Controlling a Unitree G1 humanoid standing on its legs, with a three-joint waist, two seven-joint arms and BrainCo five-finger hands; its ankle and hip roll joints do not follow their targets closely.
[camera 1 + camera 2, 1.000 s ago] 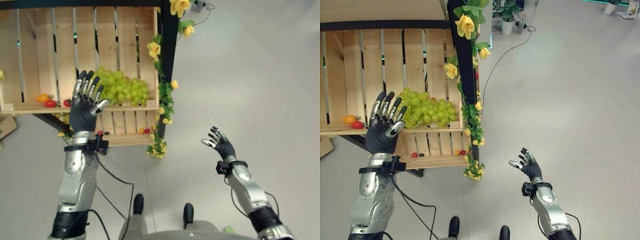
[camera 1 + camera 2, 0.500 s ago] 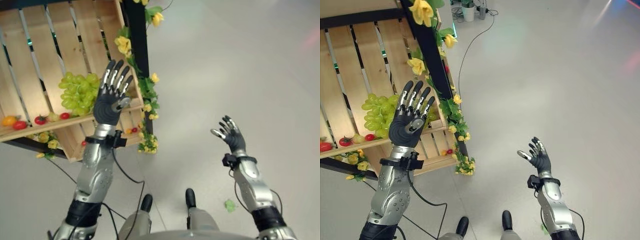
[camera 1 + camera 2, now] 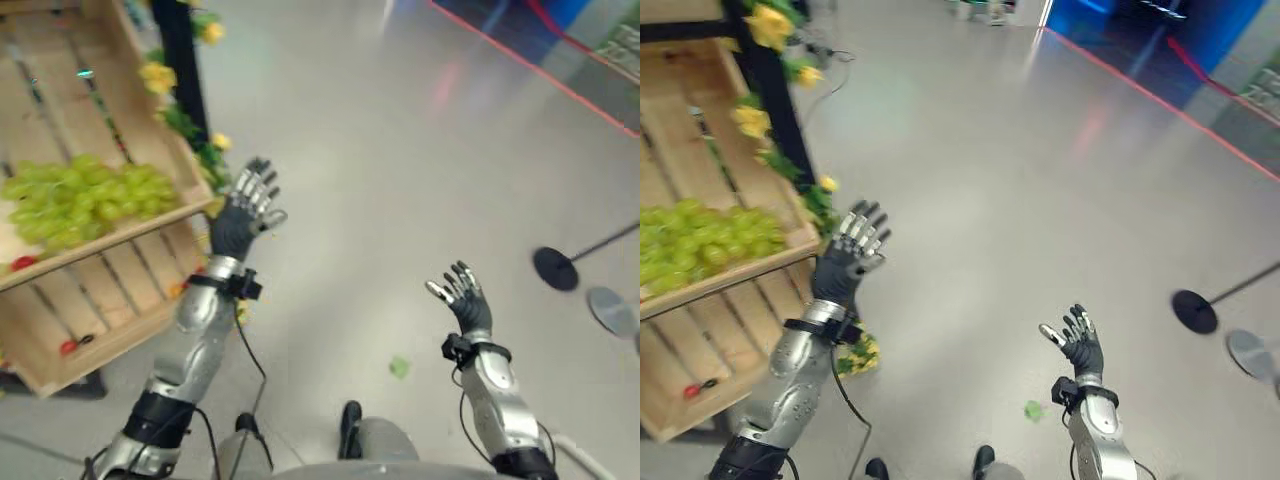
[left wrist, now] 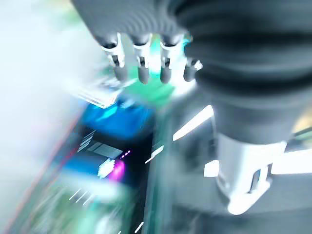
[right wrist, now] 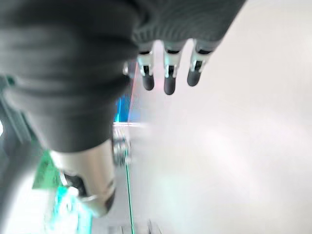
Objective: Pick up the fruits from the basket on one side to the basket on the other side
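Observation:
A pile of green grapes [image 3: 75, 195] lies in the wooden crate [image 3: 130, 262] at the left, on its upper shelf. A small red fruit [image 3: 68, 348] rests on the crate's lower shelf, and another red one [image 3: 22, 262] shows at the upper shelf's front edge. My left hand [image 3: 243, 214] is raised just right of the crate's corner, open, with straight fingers [image 4: 141, 70] and nothing in it. My right hand [image 3: 465, 303] hangs over the bare floor at the lower right, open and empty too, its fingers [image 5: 168, 78] spread.
A black post wound with yellow flowers and leaves [image 3: 183, 70] stands at the crate's right side. A round black stand base [image 3: 555, 268] with a thin pole sits on the floor at the right. A small green scrap [image 3: 399, 368] lies on the floor between my arms.
The whole view has swung to the right, so the crate sits further left. My left hand now stands beside the crate's corner instead of in front of the grapes. Both hands stay open.

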